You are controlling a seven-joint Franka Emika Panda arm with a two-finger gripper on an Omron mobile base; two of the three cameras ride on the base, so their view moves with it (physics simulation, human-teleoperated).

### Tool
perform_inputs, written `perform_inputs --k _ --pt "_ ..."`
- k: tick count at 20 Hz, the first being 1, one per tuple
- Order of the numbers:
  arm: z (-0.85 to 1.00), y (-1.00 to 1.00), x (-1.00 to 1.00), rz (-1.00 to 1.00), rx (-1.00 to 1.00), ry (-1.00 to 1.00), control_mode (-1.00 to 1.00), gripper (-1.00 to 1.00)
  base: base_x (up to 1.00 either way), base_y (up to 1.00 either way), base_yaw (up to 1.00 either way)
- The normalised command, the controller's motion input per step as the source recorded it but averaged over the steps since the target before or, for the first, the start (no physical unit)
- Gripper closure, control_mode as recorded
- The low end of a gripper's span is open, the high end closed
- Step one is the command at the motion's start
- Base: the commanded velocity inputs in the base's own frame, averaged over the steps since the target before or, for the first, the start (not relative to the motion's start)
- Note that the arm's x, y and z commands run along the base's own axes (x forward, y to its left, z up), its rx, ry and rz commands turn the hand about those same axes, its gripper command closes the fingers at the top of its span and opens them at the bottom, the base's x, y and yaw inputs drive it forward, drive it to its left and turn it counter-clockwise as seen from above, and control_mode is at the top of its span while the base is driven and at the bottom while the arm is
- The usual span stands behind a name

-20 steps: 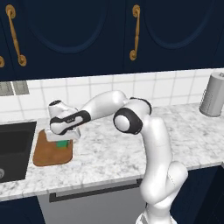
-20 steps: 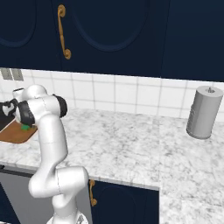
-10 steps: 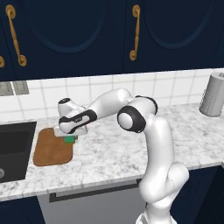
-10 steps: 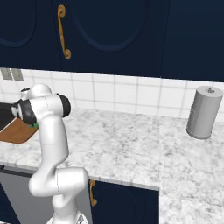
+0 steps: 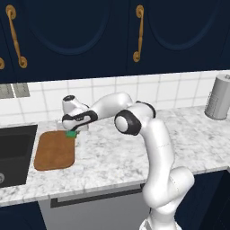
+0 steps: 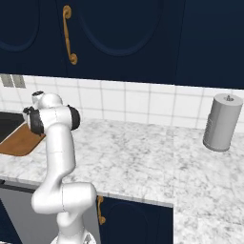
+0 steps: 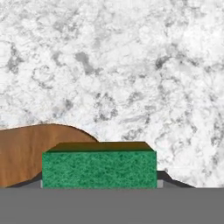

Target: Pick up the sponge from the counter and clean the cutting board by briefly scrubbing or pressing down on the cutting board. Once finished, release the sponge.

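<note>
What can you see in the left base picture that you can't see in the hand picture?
Left base view alone: the arm, the dark sink, the blue cupboards with gold handles, the wall tiles and a grey canister.

Hand view alone: a close look at the sponge's rough green face and the counter's grey veins.

Both: the green sponge in the gripper, the brown cutting board and the marble counter.
</note>
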Motion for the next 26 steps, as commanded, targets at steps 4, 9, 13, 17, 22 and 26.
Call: perform_inputs --k 4,9,13,17,22,26 --pt "-0.43 0.65 0.04 0.00 -0.01 0.07 -1.00 1.00 0.00 0.00 0.00" --pt "-0.18 0.77 -0.09 0.00 0.00 0.03 -1.00 1.00 0.00 0.00 0.00" --pt "-0.10 0.67 -0.01 0.00 -0.06 0.00 -1.00 1.00 0.00 0.00 0.00" --pt "-0.98 -0.15 -0.73 0.09 -0.22 0.00 -1.00 1.00 0.00 0.00 0.00" --pt "-0.38 0.05 -0.48 0.07 -0.04 -0.06 -1.00 1.00 0.00 0.00 0.00" --pt "0.00 0.70 0.00 0.00 0.05 -0.03 -1.00 1.00 0.00 0.00 0.00"
